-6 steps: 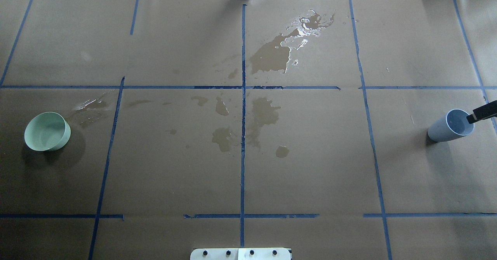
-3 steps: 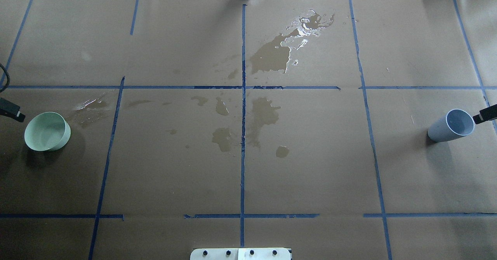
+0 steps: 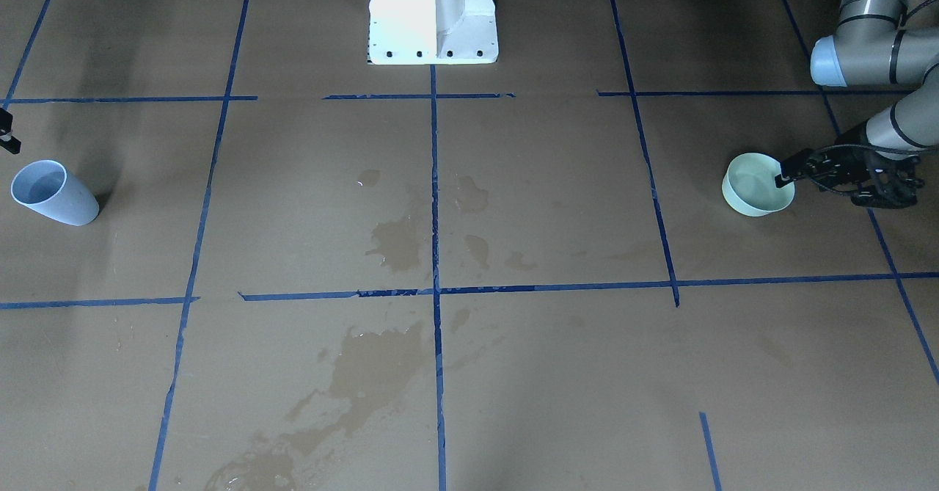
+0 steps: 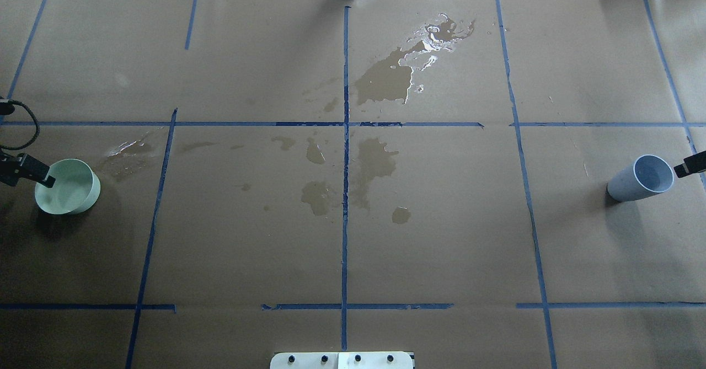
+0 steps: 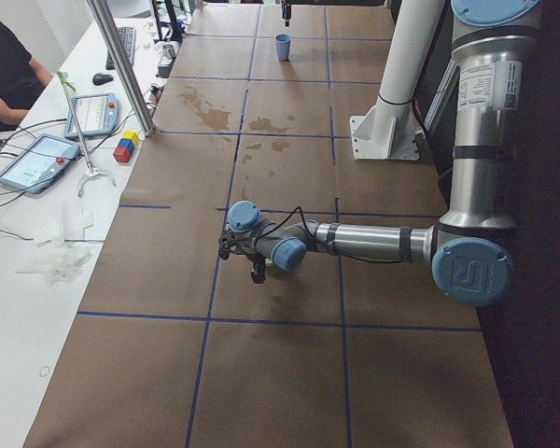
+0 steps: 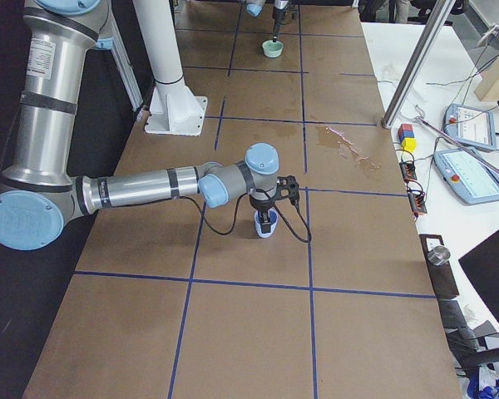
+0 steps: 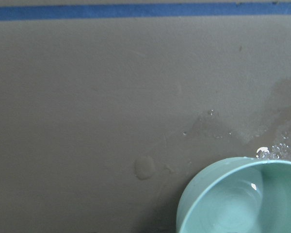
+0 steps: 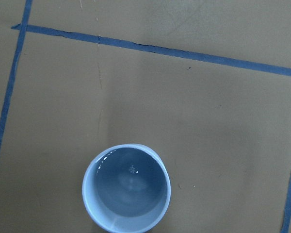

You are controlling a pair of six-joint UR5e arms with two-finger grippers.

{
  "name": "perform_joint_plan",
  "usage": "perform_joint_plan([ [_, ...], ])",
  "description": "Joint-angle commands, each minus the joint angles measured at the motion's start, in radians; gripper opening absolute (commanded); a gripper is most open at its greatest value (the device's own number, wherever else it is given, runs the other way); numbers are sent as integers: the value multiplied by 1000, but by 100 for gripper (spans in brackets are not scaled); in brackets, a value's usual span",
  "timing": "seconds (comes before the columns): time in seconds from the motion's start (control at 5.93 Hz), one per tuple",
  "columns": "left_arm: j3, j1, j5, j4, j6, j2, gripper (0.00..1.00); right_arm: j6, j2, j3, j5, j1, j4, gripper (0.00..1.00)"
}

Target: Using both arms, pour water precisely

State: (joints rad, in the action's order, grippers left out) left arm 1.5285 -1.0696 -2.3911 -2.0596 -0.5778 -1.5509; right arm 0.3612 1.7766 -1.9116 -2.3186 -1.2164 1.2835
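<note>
At the right edge of the front-facing view, the silver-grey left arm [image 3: 866, 58] reaches down to a pale green round bowl [image 3: 758, 185]. The black left gripper [image 3: 783, 178] has its tip over the bowl's rim. Only one finger shows clearly, so I cannot tell whether the jaws are spread or closed. At the far right of the overhead view, a pale blue-grey tapered plastic cup [image 4: 642, 178] stands upright. The right gripper [image 4: 683, 169] pokes in from the frame edge just beside the cup's mouth, and its finger spacing cannot be told either. The water [image 8: 128, 187] sits inside the cup, low in the right wrist view, showing only as small glints along the inner wall. Faint rings and a bright speck also show inside the bowl in the left wrist view. Dark wet stains [image 4: 380, 79] blotch the brown paper table cover [image 4: 248, 247] around the centre crossing of the blue tape lines [image 4: 345, 192].
</note>
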Motion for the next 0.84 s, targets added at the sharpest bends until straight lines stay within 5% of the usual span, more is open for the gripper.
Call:
perform_joint_plan([
  [0.0,-4,13,-3,-13,-4,0,20,-1,1,-1,1,0,-1,100],
  [0.17,-1,13,-6,-14,-4,-1,4,-1,1,-1,1,0,-1,100],
  [0.34,19,13,-8,-17,-13,-11,0,-2,1,-1,1,0,-1,100],
  [0.67,73,64,-5,-11,-205,-188,0,-2,1,-1,-1,0,-1,100],
])
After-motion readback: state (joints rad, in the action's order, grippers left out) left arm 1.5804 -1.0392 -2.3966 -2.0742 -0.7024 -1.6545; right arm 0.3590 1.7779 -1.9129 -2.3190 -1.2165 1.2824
